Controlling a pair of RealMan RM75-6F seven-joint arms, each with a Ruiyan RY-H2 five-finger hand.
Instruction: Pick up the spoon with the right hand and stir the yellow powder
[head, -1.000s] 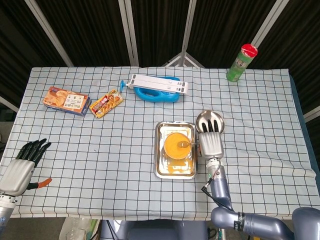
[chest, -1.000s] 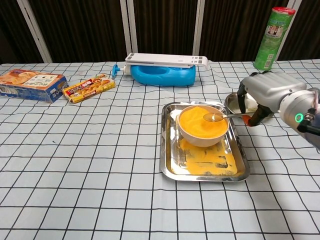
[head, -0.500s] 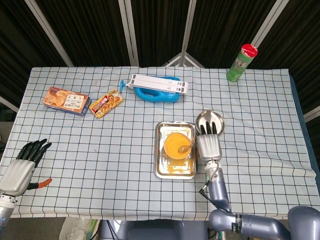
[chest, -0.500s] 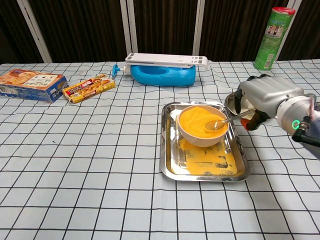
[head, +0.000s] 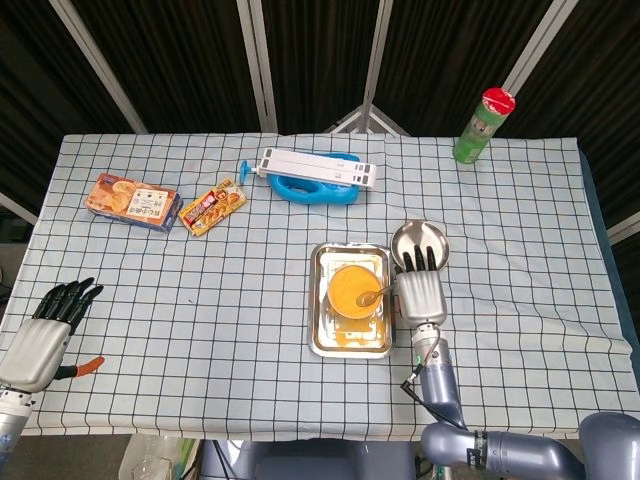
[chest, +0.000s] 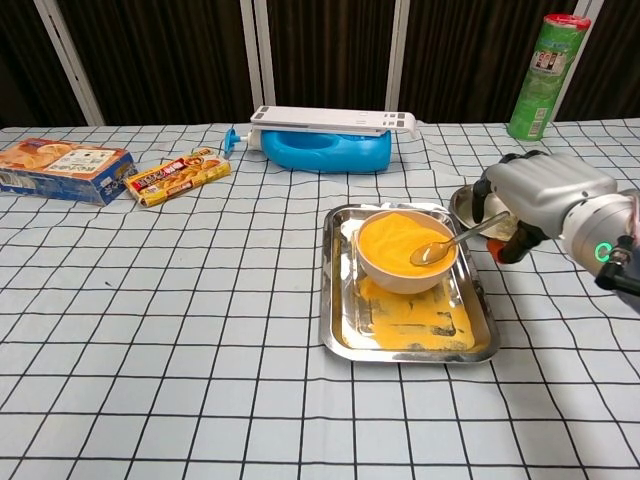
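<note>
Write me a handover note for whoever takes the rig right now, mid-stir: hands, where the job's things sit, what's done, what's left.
Right hand holds the spoon by its handle, the spoon's bowl resting in the yellow powder near the right rim of the white bowl.
Left hand holds nothing, fingers apart, at the table's near left corner.
The white bowl stands in the steel tray, which has powder spilled on its near half. An empty metal bowl sits just right of the tray, under the right hand.
Done: spoon picked up and put into the powder.
Left: stir the powder; keep strokes inside the rim, since spillage seems likely.
</note>
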